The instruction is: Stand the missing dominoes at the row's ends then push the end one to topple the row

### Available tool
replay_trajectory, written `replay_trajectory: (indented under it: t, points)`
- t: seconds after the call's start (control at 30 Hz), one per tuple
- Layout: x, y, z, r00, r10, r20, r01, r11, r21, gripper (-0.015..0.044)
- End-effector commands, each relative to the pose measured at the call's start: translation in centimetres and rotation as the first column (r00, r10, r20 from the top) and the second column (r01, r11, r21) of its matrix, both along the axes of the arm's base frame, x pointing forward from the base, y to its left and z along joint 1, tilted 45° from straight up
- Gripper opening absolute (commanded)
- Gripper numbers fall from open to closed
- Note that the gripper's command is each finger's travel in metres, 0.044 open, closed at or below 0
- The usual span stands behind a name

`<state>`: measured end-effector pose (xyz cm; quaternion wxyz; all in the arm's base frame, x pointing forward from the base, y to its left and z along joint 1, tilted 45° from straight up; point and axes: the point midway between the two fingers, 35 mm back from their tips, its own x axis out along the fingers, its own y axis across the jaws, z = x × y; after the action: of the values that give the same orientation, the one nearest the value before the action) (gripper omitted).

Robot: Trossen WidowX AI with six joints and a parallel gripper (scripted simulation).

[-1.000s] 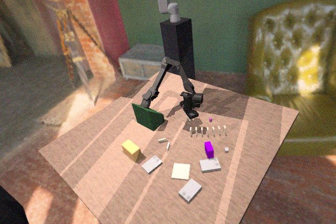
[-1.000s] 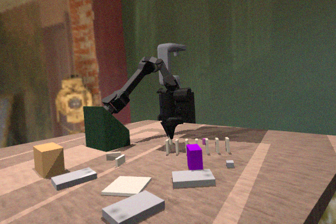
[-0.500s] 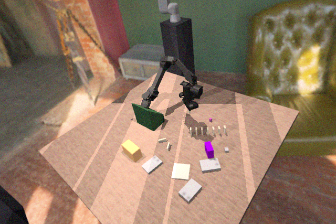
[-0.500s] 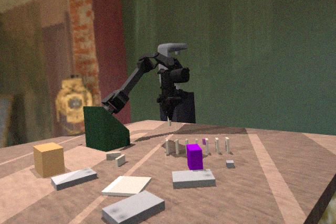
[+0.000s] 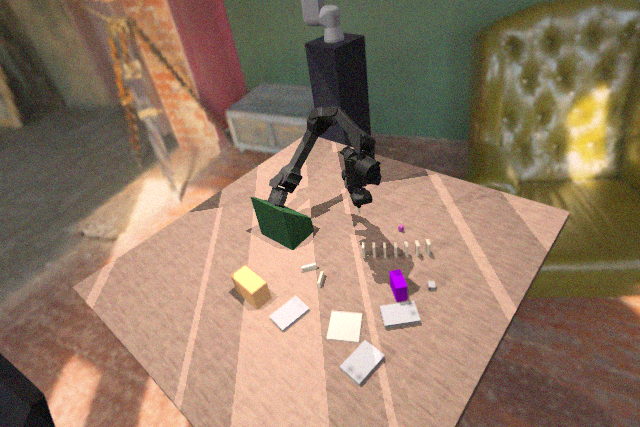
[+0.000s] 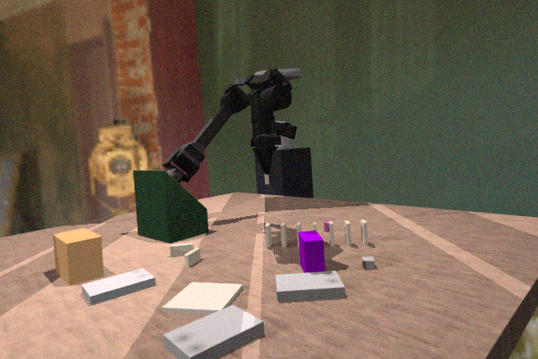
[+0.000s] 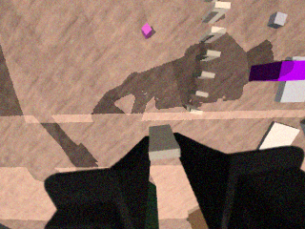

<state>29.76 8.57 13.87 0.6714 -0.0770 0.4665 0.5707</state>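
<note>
My gripper [image 5: 359, 206] [image 6: 266, 176] [image 7: 161, 137] is shut on a pale domino [image 6: 266, 180] [image 7: 163, 141] and holds it upright in the air, well above the table. It hangs behind and above the left end of the row. The row of several standing dominoes [image 5: 395, 249] [image 6: 314, 232] [image 7: 208, 63] runs left to right on the wooden table [image 5: 485, 236]. Two more loose dominoes [image 5: 309, 267] [image 5: 321, 278] [image 6: 181, 249] [image 6: 192, 256] lie flat to the left of the row, in front of the green wedge.
A green wedge [image 5: 281, 226] [image 6: 165, 209] stands left of the gripper. A purple block [image 5: 398, 284] [image 6: 311, 250] [image 7: 281, 72] stands just in front of the row. A small magenta cube [image 5: 401, 228] [image 7: 147, 31], a small grey cube [image 5: 431, 284], a yellow cube [image 5: 250, 285] and several flat plates [image 5: 344, 325] lie around.
</note>
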Motion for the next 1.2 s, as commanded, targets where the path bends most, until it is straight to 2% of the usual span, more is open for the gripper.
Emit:
replay_trajectory:
  t: [0.0, 0.07, 0.3, 0.97, 1.17]
  points:
    - [2.6, -3.9, -4.2, 0.973, -0.164, -0.162, 0.16, 0.986, -0.041, 0.0107]
    - [3.3, -5.2, -5.6, 0.954, -0.216, -0.209, 0.209, 0.976, -0.056, 0.0107]
    - [3.4, -5.1, -6.1, 0.951, -0.223, -0.215, 0.215, 0.975, -0.059, 0.0107]
    - [2.4, 3.2, -14.5, 0.951, -0.222, -0.215, 0.215, 0.975, -0.054, 0.0107]
    - [2.1, 3.8, -15.0, 0.951, -0.221, -0.216, 0.215, 0.975, -0.052, 0.0107]
